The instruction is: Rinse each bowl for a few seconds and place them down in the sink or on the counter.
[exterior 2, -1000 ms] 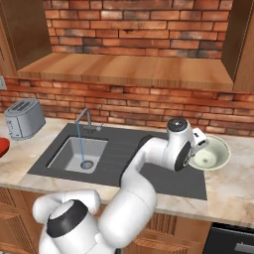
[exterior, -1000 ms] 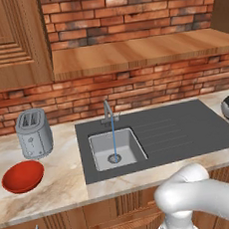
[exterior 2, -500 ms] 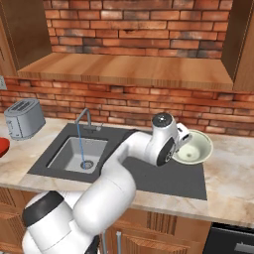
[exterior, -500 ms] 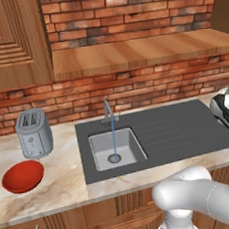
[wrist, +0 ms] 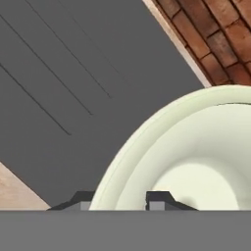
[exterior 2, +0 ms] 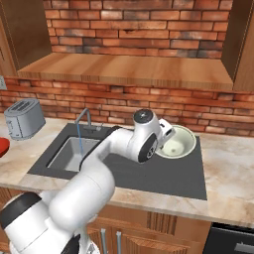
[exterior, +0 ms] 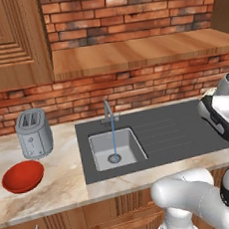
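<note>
The pale cream-green bowl hangs tilted above the right end of the sink's ribbed drainboard. My gripper is shut on its left rim. In the hand view the bowl rises between my fingertips, and the gripper has one finger inside the rim and one outside. The red bowl lies on the counter left of the sink, in front of the toaster; its edge also shows. Water runs from the faucet into the basin.
A silver toaster stands on the counter at the left, also seen as the toaster from the right. A wooden shelf juts out from the brick wall above the sink. Beige counter stretches right of the sink.
The gripper has carried the cream-green bowl leftward, from over the right counter edge to above the drainboard, keeping its tilt about the same. The red bowl and the running water are unchanged.
</note>
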### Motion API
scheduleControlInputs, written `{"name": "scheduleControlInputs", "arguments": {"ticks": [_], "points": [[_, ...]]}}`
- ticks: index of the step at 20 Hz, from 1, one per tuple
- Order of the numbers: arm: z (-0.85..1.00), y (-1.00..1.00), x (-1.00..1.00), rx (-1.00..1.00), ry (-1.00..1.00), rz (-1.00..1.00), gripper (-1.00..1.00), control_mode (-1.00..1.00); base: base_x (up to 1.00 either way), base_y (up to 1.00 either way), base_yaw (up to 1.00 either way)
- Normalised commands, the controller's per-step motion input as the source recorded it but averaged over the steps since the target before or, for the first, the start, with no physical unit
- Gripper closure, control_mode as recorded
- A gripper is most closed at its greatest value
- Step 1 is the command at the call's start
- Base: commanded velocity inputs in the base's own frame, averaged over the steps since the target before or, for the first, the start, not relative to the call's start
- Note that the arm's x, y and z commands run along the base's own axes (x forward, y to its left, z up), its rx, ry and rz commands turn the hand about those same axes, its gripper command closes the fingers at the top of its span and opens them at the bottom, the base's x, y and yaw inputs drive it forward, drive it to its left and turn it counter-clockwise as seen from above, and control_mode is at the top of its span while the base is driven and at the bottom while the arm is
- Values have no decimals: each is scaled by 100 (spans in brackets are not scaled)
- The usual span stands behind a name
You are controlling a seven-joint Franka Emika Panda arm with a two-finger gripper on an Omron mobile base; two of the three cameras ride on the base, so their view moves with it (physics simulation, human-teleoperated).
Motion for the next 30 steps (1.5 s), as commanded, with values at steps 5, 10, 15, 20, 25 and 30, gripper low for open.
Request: {"name": "scheduleControlInputs", "arguments": {"ticks": [5,10,15,20,25,30], "points": [[9,55,-3,-6,0,7,100,-100,0,0,0],[7,47,-6,-2,1,7,100,-100,0,0,0],[5,44,-12,-3,0,7,100,-100,0,0,0],[1,54,-12,-4,0,7,100,-100,0,0,0],[0,66,-7,-3,0,7,100,-100,0,0,0],[0,67,-2,-2,0,8,100,-100,0,0,0]]}}
